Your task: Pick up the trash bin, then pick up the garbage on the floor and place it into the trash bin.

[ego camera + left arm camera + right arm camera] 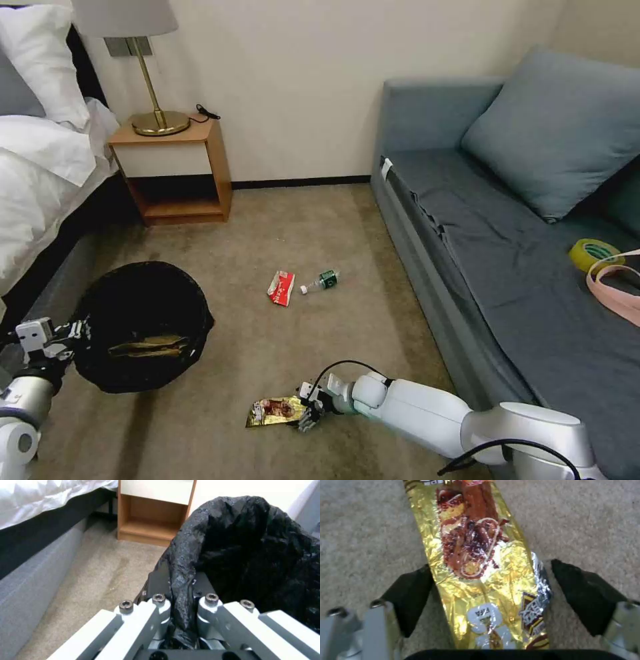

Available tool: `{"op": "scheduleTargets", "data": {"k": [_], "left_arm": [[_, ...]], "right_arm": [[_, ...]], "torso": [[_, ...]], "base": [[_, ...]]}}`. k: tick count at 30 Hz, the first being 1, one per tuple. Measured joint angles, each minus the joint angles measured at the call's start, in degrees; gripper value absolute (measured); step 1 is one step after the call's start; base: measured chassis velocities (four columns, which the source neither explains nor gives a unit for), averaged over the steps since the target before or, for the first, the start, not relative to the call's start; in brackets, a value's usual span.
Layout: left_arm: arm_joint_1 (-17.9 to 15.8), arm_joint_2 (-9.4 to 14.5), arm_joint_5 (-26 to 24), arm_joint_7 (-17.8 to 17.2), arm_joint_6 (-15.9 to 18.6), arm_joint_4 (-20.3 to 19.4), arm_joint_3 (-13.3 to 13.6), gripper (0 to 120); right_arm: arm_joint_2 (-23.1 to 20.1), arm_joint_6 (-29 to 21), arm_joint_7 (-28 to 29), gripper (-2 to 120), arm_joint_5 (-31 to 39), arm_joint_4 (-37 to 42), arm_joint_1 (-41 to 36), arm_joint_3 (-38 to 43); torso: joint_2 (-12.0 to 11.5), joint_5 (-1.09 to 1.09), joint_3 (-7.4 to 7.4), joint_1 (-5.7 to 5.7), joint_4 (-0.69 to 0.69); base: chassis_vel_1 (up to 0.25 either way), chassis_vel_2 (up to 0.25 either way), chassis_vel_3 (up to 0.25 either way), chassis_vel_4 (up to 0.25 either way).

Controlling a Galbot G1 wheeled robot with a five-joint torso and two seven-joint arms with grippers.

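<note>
**Robot Reaches for Gold Wrapper, Bin Already in Its Grip**

The gold-brown snack wrapper [275, 411] lies flat on the carpet, just beside the trash bin [140, 325] on the side toward the sofa [507, 267]. The right pincer [308, 408] sits low over the wrapper's near end, spread wide, with one black fingertip [410, 597] on either side of the foil and neither yet pressing on it. The bin, lined with a crinkly black bag, stands on the carpet, held by the left pincer [70, 331], which is clamped on a fold of the liner at the rim on the side toward the bed [40, 167]. Something brown and flat, likely a paper bag, rests inside. Farther from the bin, toward the wall, a red-and-white packet [282, 287] and a small clear bottle [321, 281] lie close together on the carpet. A yellow tape roll [591, 253] rests on the sofa seat, well apart from the bin.

The risk lies in the foil: thin, slick and flat against the pile, it may slide out or crumple as the pincer closes, leaving nothing caught. The bin's hold looks to be largely on plastic, which could stretch or slip under a pull.
</note>
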Motion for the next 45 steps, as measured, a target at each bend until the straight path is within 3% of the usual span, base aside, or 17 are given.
{"op": "scheduleTargets", "data": {"k": [14,41,44,45], "left_arm": [[0.0,-0.2,0.0,0.0,-0.1,0.0,0.0,4],[-0.2,-0.5,0.0,0.0,-0.1,0.0,0.2,4],[-0.2,-0.8,0.1,0.1,-0.1,-0.3,0.1,4],[-0.2,-0.9,0.1,0.1,-0.1,-0.4,0.1,4]], "right_arm": [[0.4,1.7,0.0,56,-0.2,-0.6,-0.2,-0.3],[0.3,2.7,0.1,56,-0.3,-0.8,-0.1,0.6],[-0.4,2.5,2.0,52,-0.3,-0.1,0.7,1.4],[-0.7,2.5,2.6,48,-0.4,0.0,1.0,1.7]], "torso": [[0.0,0.00,0.00,0.00,0.01],[0.0,0.05,0.02,0.00,0.05],[0.0,0.09,0.02,0.01,0.07],[0.0,-0.04,0.02,0.01,0.04]], "base": [[0.000,0.000,0.000,0.000],[0.000,0.000,0.000,0.000],[0.000,0.000,0.000,0.000],[0.000,0.000,0.000,0.000]]}}
